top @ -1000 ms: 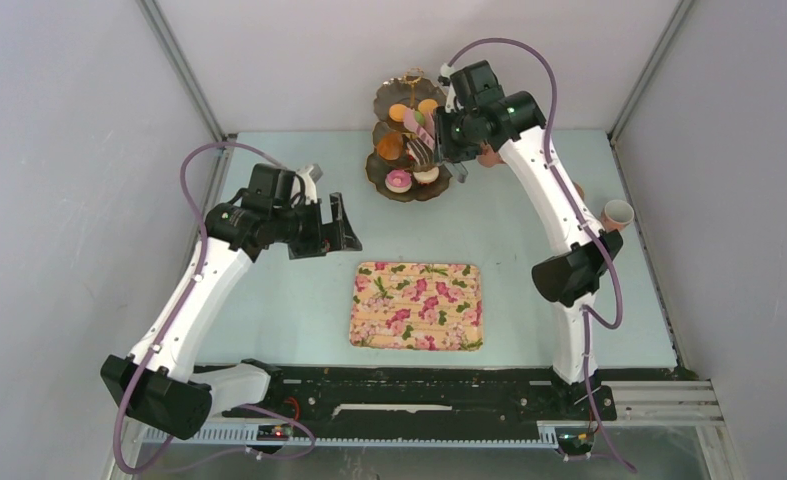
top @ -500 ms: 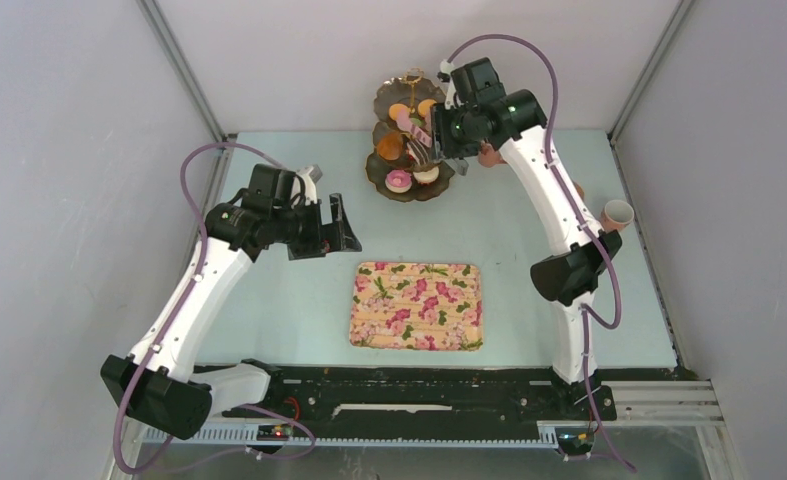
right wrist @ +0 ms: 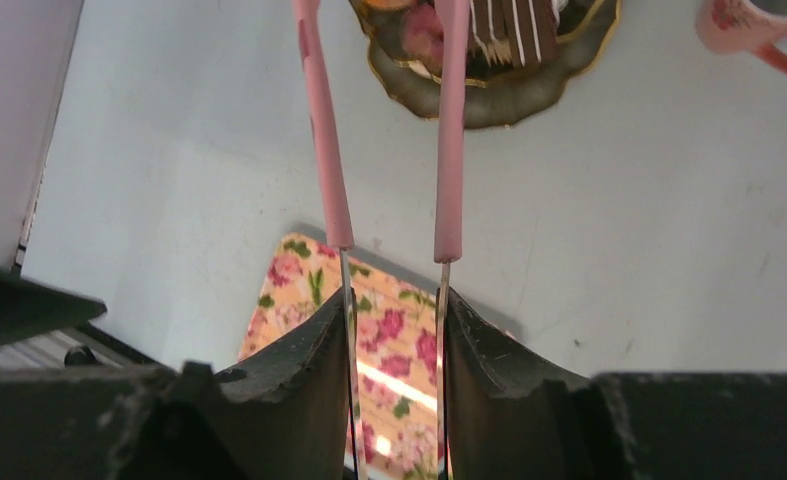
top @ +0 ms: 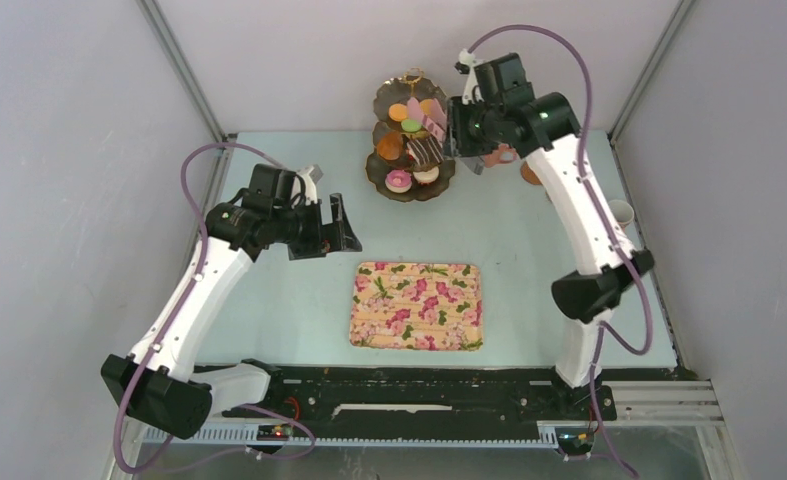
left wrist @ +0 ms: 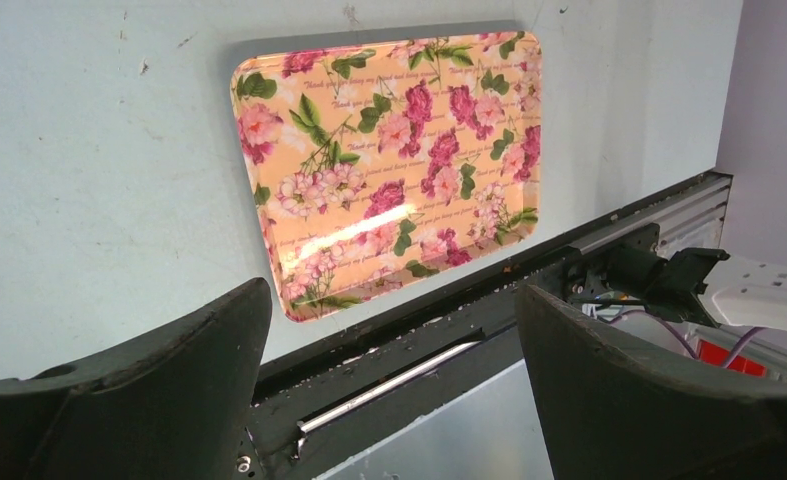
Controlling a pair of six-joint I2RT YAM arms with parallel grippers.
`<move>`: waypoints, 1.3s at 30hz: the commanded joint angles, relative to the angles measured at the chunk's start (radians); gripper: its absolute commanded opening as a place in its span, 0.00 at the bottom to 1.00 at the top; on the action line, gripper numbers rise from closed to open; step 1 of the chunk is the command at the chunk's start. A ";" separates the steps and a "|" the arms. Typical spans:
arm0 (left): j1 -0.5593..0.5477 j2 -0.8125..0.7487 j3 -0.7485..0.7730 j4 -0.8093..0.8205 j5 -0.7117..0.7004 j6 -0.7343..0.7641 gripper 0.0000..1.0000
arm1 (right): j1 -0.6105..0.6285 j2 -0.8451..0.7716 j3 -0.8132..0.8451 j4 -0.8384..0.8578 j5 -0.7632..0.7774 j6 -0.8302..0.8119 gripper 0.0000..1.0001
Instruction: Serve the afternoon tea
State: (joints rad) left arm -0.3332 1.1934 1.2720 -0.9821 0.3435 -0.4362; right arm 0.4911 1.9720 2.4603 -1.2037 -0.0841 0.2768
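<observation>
- Left pincer (left wrist: 391, 296) hovers over the table (top: 509, 235) with its jaws spread wide and nothing between them, parked beside the far-left corner of the serving area.
- Floral tray (top: 416, 305) lies flat at the centre with nothing served on it, so by my reckoning the job has barely begun.
- Three-tier stand (top: 381, 172) at the far edge carries the pastries. The orange macaron (top: 398, 112) and green macaron (top: 410, 125) sit up top, and the croissant (top: 390, 147) is on the middle tier. Pink donut (top: 399, 180) and white donut (top: 426, 175) are at the bottom.
- Striped chocolate slice (top: 425, 150) sits at the stand, right where the pink-handled tongs (right wrist: 329, 150) reach in. Their tips run out of the wrist view, so I cannot tell whether the slice is pinched.
- Right pincer (right wrist: 394, 310) is squeezed onto the tongs' metal blades.
- Pink mug (right wrist: 734, 22) and a cork coaster (top: 531, 173) wait on the table right of the stand, neither one set out.
- What's left, as I judge it: every pastry, then mug and coaster.
</observation>
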 commanded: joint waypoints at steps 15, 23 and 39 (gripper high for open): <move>0.006 -0.168 -0.046 0.031 0.052 -0.096 0.98 | 0.375 -0.751 -1.297 0.315 0.246 0.065 0.37; 0.006 -0.248 -0.098 0.041 0.056 -0.144 0.98 | 0.492 -0.718 -1.523 0.488 0.314 0.160 0.41; 0.006 -0.349 -0.123 0.060 0.032 -0.185 0.98 | 0.564 -0.657 -1.695 0.538 0.271 0.250 0.49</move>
State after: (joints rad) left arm -0.3332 0.8730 1.1572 -0.9524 0.3733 -0.5964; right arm 1.0470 1.2972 0.7761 -0.7208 0.1799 0.4942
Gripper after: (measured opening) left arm 0.985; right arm 0.486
